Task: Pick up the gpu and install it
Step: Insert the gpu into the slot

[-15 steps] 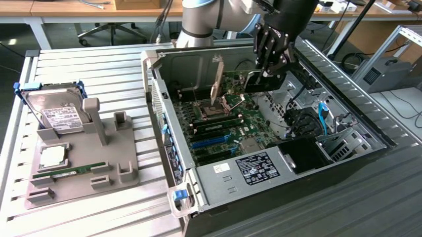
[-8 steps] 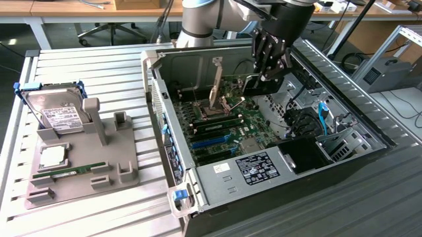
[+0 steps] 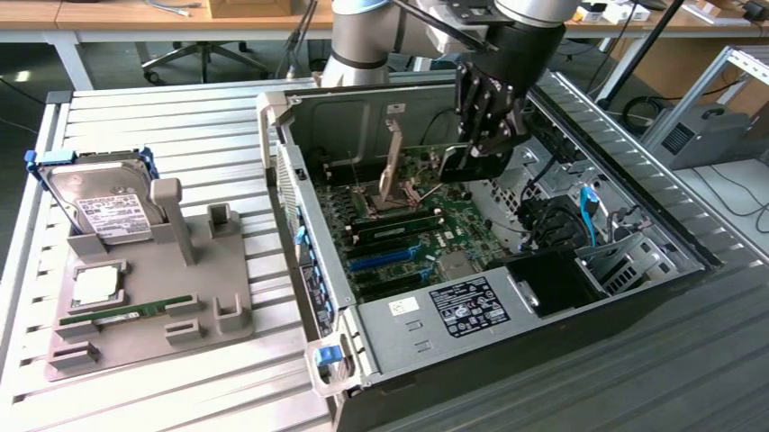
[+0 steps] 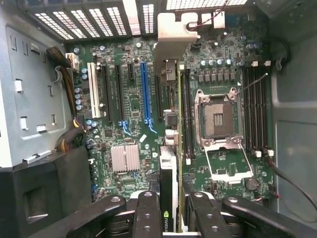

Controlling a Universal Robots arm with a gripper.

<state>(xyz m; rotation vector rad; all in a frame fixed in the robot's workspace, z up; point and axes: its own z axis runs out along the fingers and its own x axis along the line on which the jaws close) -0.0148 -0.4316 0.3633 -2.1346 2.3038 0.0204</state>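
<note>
My gripper (image 4: 171, 199) is shut on the gpu (image 4: 168, 168), a thin dark card seen edge-on between the two black fingers (image 4: 147, 210). Its pale metal bracket (image 4: 171, 32) points toward the vented rear wall of the case. The card hangs over the motherboard (image 4: 129, 114), just beside the long blue slot (image 4: 145, 89) and next to the open CPU socket (image 4: 218, 116). In the exterior view the gripper (image 3: 471, 162) reaches down into the open computer case (image 3: 360, 315), with the gpu (image 3: 456, 167) dark under it and the bracket (image 3: 392, 157) upright. Whether the card touches a slot I cannot tell.
On the exterior view's left a grey holder (image 3: 144, 306) carries a hard drive (image 3: 103, 202), a CPU chip (image 3: 96, 285) and a green RAM stick (image 3: 126, 312). Inside the case are a black box (image 3: 559, 283), blue cables (image 3: 589, 211) and a silver heatsink (image 4: 125, 157).
</note>
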